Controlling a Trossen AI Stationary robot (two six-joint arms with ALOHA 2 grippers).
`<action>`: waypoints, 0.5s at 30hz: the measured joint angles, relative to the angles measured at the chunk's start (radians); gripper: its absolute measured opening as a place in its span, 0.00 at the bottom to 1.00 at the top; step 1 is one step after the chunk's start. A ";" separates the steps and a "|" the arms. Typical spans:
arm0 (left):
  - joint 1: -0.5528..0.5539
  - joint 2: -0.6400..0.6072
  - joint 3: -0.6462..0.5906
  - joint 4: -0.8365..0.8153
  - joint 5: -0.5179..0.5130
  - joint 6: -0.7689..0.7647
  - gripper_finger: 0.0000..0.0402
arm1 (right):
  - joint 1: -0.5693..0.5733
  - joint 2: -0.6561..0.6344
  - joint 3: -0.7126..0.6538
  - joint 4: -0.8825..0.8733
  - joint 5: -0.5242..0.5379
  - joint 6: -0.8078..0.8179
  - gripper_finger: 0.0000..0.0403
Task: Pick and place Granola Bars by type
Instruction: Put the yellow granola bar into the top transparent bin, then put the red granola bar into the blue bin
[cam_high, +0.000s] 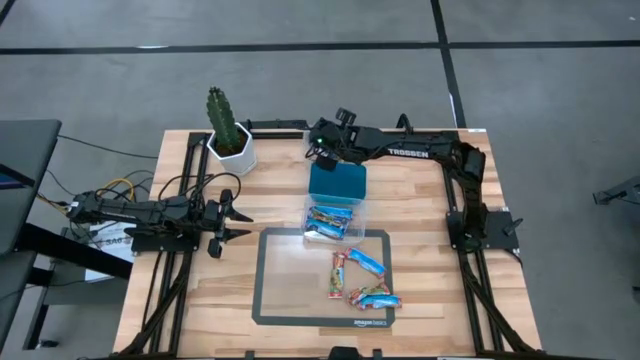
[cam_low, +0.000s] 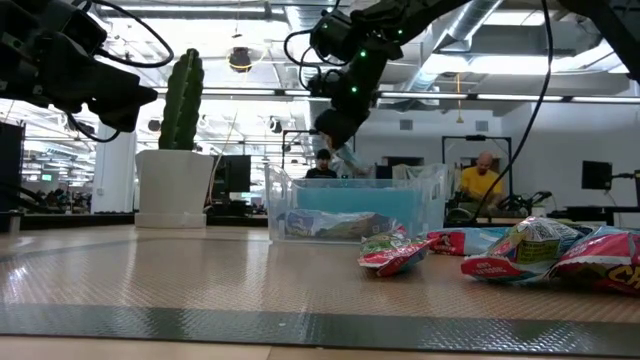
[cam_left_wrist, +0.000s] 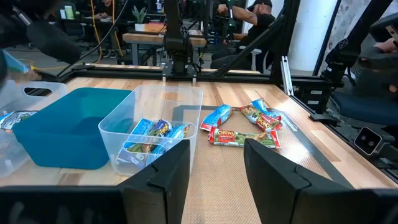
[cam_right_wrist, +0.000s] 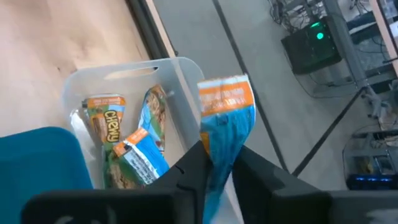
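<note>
Bar in hand: a shiny blue-and-orange wrapped granola bar (cam_right_wrist: 224, 112) sits between the fingers of the right pincer (cam_right_wrist: 217, 155), which is clamped on its lower part.
Where it hangs: in the air at the far side of the bench (cam_high: 190, 300), beside the solid teal square tub (cam_high: 338, 183), roughly over the rim of a clear plastic tub (cam_right_wrist: 180, 93) that already holds orange-and-blue bars (cam_right_wrist: 112, 124).
Main risk: seen past the wrist, the bar lines up with the tub's wall, not its middle; let go here, it could catch the rim and tip out.
Second risk: the grip is low on the wrapper, so the loose upper end may flop or swing.
Sorting risk: the nearer clear tub (cam_high: 333, 222) holds mostly blue bars; a drop in the wrong tub would mix types.
Left pincer (cam_left_wrist: 214, 155): open and empty, waiting at the bench's left side.
Remaining bars: several loose wrapped bars (cam_high: 360, 280) lie on the dark-edged mat (cam_high: 270, 290).
</note>
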 joint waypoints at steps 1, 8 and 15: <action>0.000 0.000 0.000 0.000 0.000 0.000 0.36 | 0.000 0.000 0.000 0.000 0.000 0.000 0.19; 0.000 0.000 0.000 0.000 0.000 0.000 0.36 | 0.001 0.000 0.000 0.001 0.004 0.000 0.34; 0.000 0.000 0.000 0.000 0.000 0.000 0.36 | 0.002 0.000 0.000 0.002 0.005 0.001 0.42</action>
